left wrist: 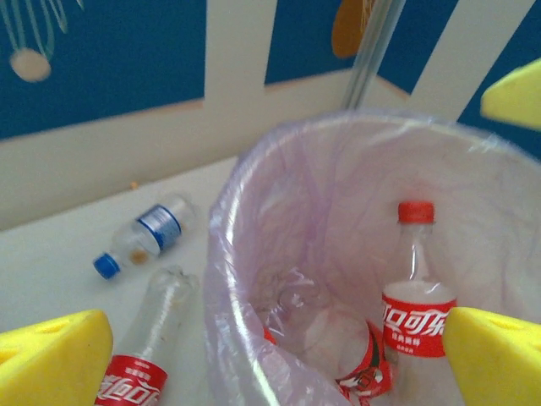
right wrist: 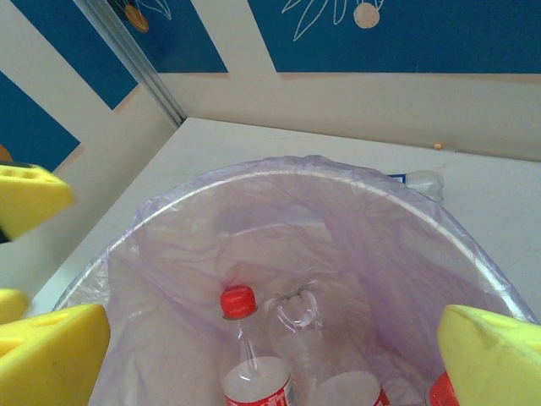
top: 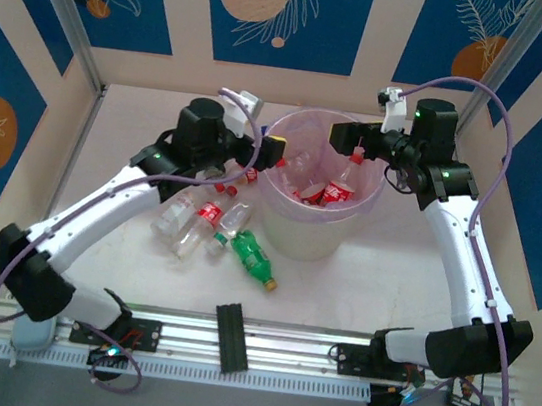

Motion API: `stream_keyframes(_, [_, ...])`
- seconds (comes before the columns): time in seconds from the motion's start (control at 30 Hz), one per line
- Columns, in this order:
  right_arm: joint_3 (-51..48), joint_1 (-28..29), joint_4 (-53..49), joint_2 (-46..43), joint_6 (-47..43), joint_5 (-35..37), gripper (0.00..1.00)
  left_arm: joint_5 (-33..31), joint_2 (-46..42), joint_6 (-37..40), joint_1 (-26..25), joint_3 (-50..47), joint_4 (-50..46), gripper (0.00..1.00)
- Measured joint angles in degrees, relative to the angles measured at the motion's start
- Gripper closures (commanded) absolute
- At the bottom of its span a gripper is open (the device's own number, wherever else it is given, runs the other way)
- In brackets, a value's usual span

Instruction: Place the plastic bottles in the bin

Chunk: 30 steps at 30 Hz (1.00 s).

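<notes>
"What's the left gripper doing?"

"Its fingers are spread wide and hold nothing. It's over the left rim of the bin. A red-capped bottle stands inside, just beside the finger at lower right of the wrist view."

"And the right gripper?"

"Wide as well, and empty, above the bin. That bottle sits low in the middle between its fingers, clear of both."

"The others?"

"Loose bottles lie on the table left of the bin, with the green one lowest."

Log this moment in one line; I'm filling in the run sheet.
left gripper: open, at bin rim | right gripper: open, above bin | binned bottles: several | loose bottles: several, left of bin
</notes>
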Motion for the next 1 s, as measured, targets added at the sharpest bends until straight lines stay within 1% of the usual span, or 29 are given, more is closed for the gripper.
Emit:
stream_keyframes(0.17, [-0.5,-0.8,0.9,0.0,1.2,0.1,0.00,-2.7,-8.4,-1.4,2.0,-1.1,-2.1,0.00])
stream_keyframes(0.27, [-0.7,-1.2,0.9,0.0,2.1,0.4,0.00,-3.8,-11.9,-3.6,6.7,-2.2,-4.9,0.00])
stream_keyframes(0.37, [-0.7,-1.3,0.9,-0.1,2.5,0.5,0.00,-4.8,-13.8,-5.8,10.8,-5.2,-9.9,0.00])
stream_keyframes(0.43, [-0.7,-1.3,0.8,-0.3,2.5,0.5,0.00,-5.8,-13.8,-6.9,12.6,-7.4,-15.2,0.00])
stream_keyframes(0.53, [-0.9,-1.5,0.8,-0.8,2.5,0.7,0.00,-7.1,-12.8,-7.3,14.0,-10.4,-23.4,0.00])
stream_keyframes(0.63, [-1.8,-1.8,0.7,-1.6,2.5,0.7,0.00,-7.3,-12.4,-7.7,15.2,-13.6,-28.7,0.00])
stream_keyframes(0.83, [-2.6,-2.7,0.2,-2.0,2.5,0.6,0.00,-3.5,-11.2,-8.5,21.0,-21.6,-31.8,0.02])
stream_keyframes(1.0, [-2.6,-3.2,0.0,-2.0,2.5,-0.1,0.00,-2.9,-9.0,-8.3,22.4,-25.2,-32.5,0.04])
